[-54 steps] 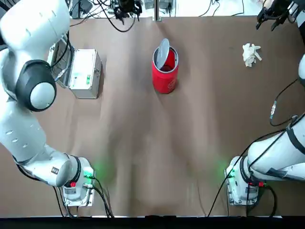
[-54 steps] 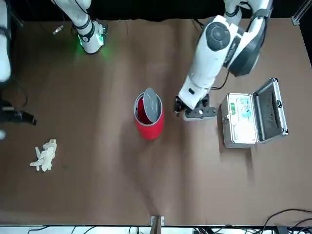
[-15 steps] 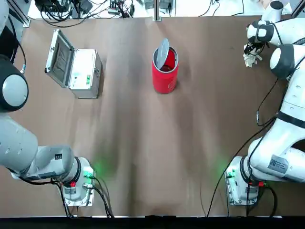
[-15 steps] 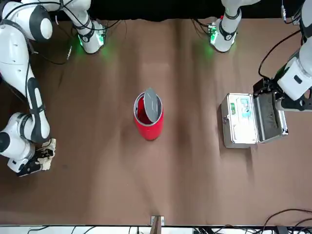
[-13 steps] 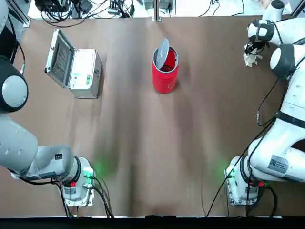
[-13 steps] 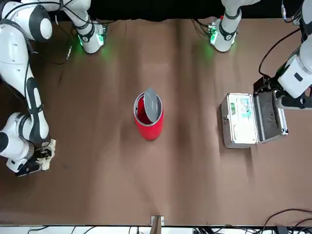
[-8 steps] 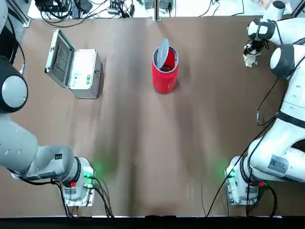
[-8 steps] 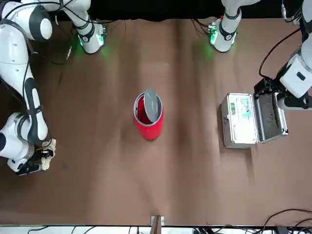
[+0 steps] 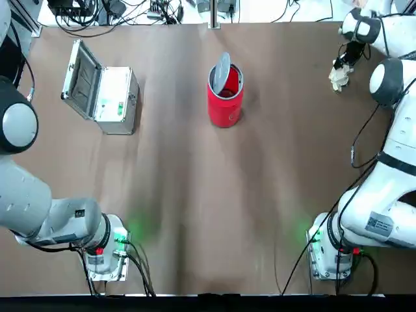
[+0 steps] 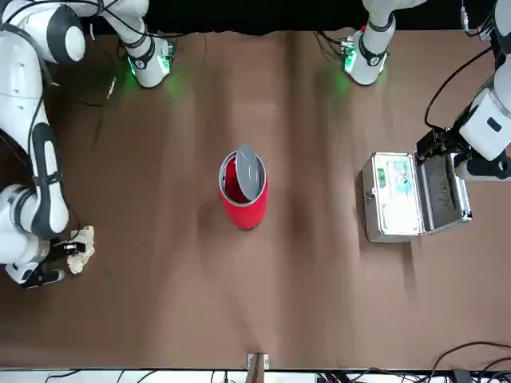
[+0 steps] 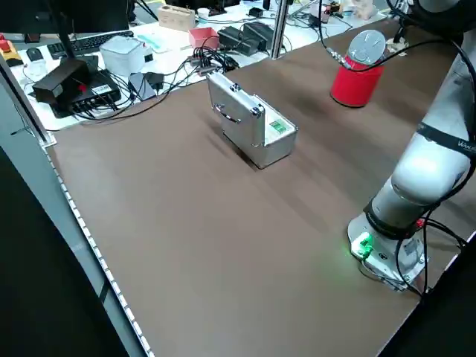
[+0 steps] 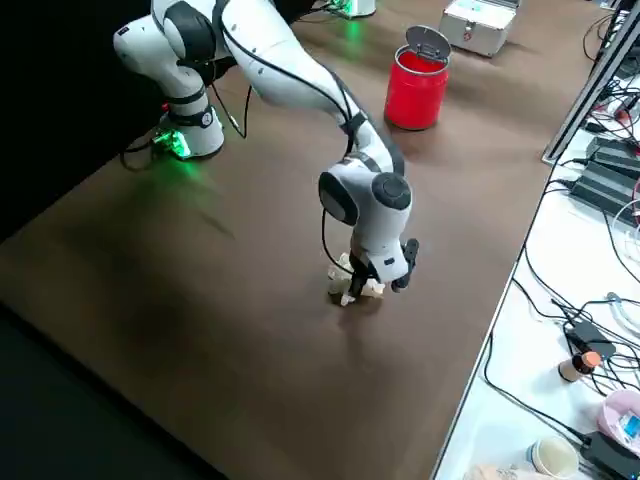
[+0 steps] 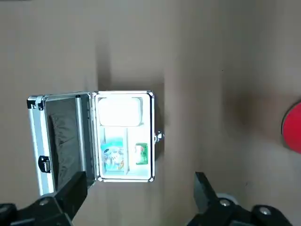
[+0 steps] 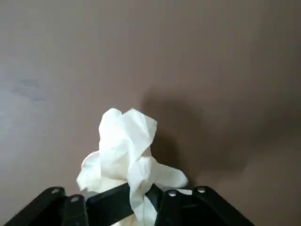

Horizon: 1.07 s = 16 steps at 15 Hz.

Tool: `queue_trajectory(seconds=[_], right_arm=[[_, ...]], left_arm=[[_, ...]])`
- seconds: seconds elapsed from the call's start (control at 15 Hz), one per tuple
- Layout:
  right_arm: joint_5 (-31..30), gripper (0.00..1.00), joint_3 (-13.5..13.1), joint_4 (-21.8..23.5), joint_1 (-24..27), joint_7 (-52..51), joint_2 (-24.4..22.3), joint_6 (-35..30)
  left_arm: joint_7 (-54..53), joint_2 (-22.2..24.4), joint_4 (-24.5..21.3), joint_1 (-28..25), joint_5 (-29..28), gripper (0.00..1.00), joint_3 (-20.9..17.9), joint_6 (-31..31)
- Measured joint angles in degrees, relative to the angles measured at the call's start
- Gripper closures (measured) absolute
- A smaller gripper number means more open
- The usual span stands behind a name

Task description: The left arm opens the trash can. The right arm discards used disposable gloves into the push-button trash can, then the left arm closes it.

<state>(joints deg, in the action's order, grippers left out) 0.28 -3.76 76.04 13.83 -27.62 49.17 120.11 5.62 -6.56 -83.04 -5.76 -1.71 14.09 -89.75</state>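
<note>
Gloves (image 14: 126, 157) bunching between the nearly closed fingertips of the right gripper (image 14: 143, 193) at the table's far right, open red trash can (image 9: 225, 104) standing well apart to the left, left gripper (image 13: 141, 188) spreading wide above the silver case (image 9: 116, 97) farther left, lettering too small to read.

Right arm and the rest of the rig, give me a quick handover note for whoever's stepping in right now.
Right gripper: fingers shut on the gloves, at the table's far right.
Left gripper: fingers open and empty, by the silver case at left.
Trash can: upright near the far middle of the table, lid up.
Done: can open, gloves gripped.
Left: right arm drops the gloves in the can, then left arm closes the lid.
</note>
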Motion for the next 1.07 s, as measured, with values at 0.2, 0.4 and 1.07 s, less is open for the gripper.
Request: queue_trajectory(seconds=[0.2,0.4,1.07], right_arm=[[0.1,1.00,0.3,-1.1,-0.2,0.0,-2.1,-4.2],[0.1,1.00,0.4,-1.5,-0.2,0.1,-4.8,-8.3],[5.8,1.00,1.2,-2.0,-13.7,21.9,-20.9,-31.2]], left_arm=[[0.0,0.0,0.0,0.1,0.0,0.00,0.0,0.0],[0.0,0.0,-0.1,0.3,0.0,0.00,0.0,0.0],[0.3,0.0,-0.1,0.1,0.0,0.00,0.0,0.0]])
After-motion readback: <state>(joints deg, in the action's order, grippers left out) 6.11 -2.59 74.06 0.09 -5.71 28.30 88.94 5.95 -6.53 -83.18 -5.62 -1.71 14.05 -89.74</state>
